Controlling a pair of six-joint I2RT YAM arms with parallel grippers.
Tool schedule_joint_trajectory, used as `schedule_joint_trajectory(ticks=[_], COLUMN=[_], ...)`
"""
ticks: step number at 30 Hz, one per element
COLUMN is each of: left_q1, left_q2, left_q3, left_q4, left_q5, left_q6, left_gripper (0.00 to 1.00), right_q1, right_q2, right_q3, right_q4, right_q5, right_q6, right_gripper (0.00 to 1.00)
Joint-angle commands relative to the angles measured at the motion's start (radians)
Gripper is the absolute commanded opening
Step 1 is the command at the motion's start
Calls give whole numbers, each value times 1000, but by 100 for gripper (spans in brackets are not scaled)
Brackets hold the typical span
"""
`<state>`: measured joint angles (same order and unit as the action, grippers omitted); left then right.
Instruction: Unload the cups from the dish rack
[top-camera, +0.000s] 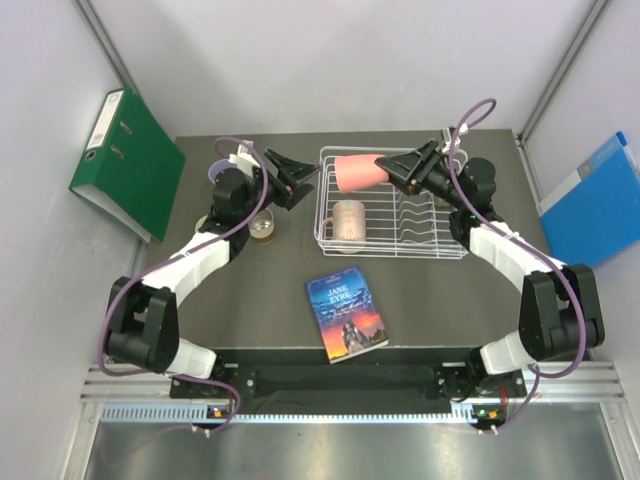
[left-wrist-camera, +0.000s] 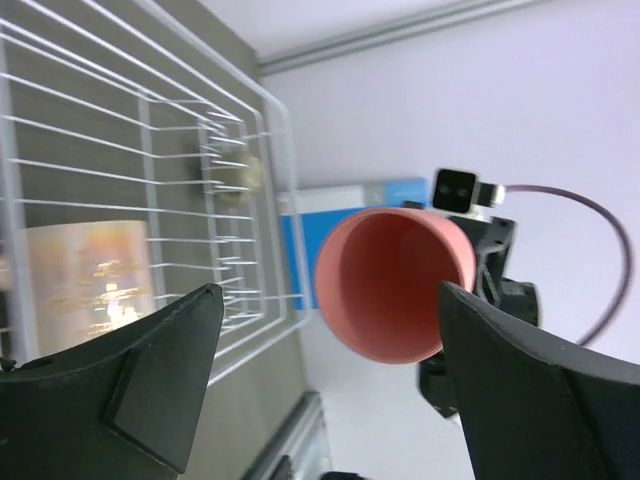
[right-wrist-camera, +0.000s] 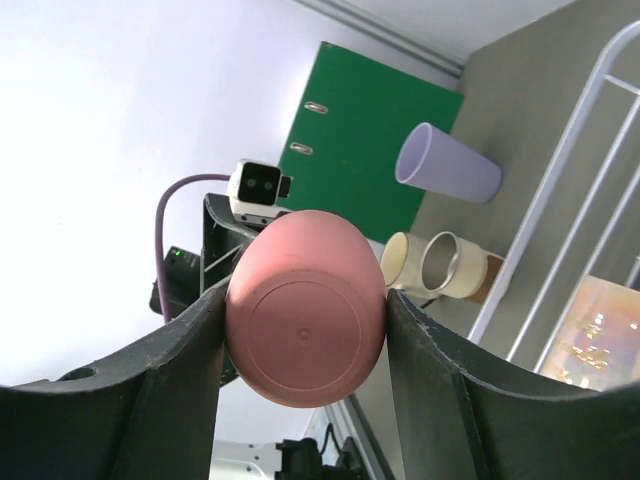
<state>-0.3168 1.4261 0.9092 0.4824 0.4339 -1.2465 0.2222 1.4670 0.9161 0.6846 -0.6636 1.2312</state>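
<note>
Salmon-pink cup (top-camera: 358, 174) lies sideways over the dish rack's (top-camera: 392, 254) far-left corner, pinched by the right gripper (top-camera: 386, 172), mouth facing left toward the spread left gripper (top-camera: 304, 183) just beside.

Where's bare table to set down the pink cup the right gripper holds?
For the pink cup, widest: the table between the dish rack, the book and the right arm. A smaller patch sits left of the book, near the left arm. Crowded: left of the rack, with cups and the open left gripper.
</note>
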Motion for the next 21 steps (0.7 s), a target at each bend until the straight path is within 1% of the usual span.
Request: schedule_joint_trajectory(ticks=[1,7,13,16,18,21], left_q1=[-25,-38,-57,-88,-113,-136], left_q2=[-6,-38,-36,-20,0,19], left_q3=[13,31,39,60,72,76], left_q4=[252,240,246,252,260,283], left_q5=[82,55,62,83,91,98], left_q6=[-94,-61,-62,-59,-60,-68], left_gripper=[91,90,90,89,87,81], right_q1=[20,40,74,92,103,114], right_q2=[-2,33,72,93,102,116], right_q3=[30,53,89,110,124,138], right_q4=[136,144,144,144,147,144], right_q5=[-47,-50,-54,-60,-67,-76], right_q6=[40,42,42,40,40,40], right_gripper=[0,0,0,0,0,0])
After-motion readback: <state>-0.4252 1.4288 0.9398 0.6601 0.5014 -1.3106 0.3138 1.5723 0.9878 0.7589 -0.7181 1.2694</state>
